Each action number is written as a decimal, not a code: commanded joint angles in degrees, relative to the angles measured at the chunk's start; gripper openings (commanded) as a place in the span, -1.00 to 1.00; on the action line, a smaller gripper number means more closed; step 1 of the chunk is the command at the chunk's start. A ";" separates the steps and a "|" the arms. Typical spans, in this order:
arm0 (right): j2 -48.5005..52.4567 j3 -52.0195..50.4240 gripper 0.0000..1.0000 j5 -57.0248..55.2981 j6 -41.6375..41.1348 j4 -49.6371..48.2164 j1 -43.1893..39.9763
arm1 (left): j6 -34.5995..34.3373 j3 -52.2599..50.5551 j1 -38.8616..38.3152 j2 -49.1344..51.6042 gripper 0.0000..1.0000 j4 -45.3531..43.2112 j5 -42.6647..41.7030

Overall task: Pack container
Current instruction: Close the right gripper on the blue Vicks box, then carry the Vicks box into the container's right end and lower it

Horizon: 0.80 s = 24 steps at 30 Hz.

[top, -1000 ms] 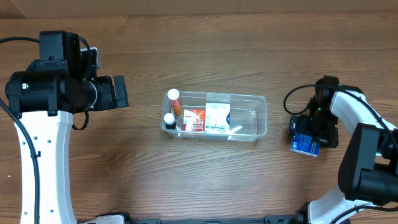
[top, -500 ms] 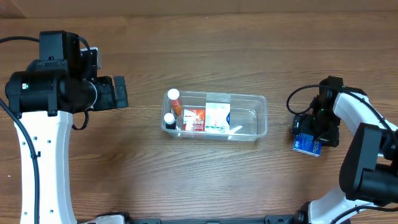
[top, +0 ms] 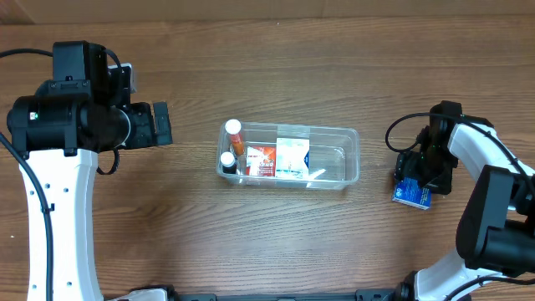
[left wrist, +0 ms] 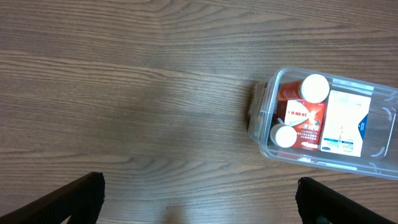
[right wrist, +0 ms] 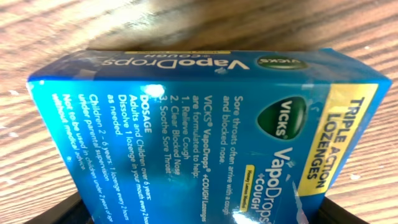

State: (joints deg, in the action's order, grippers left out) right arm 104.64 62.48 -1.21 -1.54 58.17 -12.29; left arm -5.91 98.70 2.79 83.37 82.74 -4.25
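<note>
The clear plastic container (top: pixel 351 134) sits mid-table and also shows in the left wrist view (left wrist: pixel 385 149). It holds two white-capped bottles (top: pixel 233 128) (top: pixel 226 159), a red box (top: pixel 261 160) and a white-and-blue box (top: pixel 292 157). Its right half is free. My right gripper (top: pixel 422 171) is at the far right, closed around a blue Vicks VapoDrops box (top: pixel 410 195) that lies on the table. The box (right wrist: pixel 205 124) fills the gap between the fingers (right wrist: pixel 211 214). My left gripper (top: pixel 160 124) is open and empty, left of the container, above bare wood (left wrist: pixel 199 186).
The wooden table top surrounds the container. A black cable (top: pixel 397 134) loops beside the right arm, between it and the container. The left arm's white link (top: pixel 58 217) runs down the left side.
The right gripper and the blue box have shifted very slightly to the right. The left arm and the container have not moved.
</note>
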 commanded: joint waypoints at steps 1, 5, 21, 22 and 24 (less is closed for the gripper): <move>-0.20 3.19 0.46 1.40 -0.39 0.90 0.22 | 0.81 -0.09 0.57 -0.22 1.00 -0.04 0.39; -3.37 5.73 0.47 1.38 -0.37 2.62 1.49 | 0.81 -0.09 0.57 -0.22 1.00 -0.04 0.39; -29.88 16.74 0.34 3.91 -15.96 12.04 30.03 | 0.74 -0.09 0.57 -0.22 1.00 -0.07 0.35; -28.81 16.74 0.34 3.91 -17.86 11.61 31.56 | 0.74 -0.09 0.57 -0.22 1.00 -0.07 0.35; -26.32 16.72 0.34 3.91 -20.76 11.30 33.38 | 0.74 -0.09 0.57 -0.22 1.00 -0.04 0.35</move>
State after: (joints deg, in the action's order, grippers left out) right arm 75.33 77.97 2.74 -15.81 70.13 19.00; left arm -5.78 98.70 2.79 83.37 82.72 -4.25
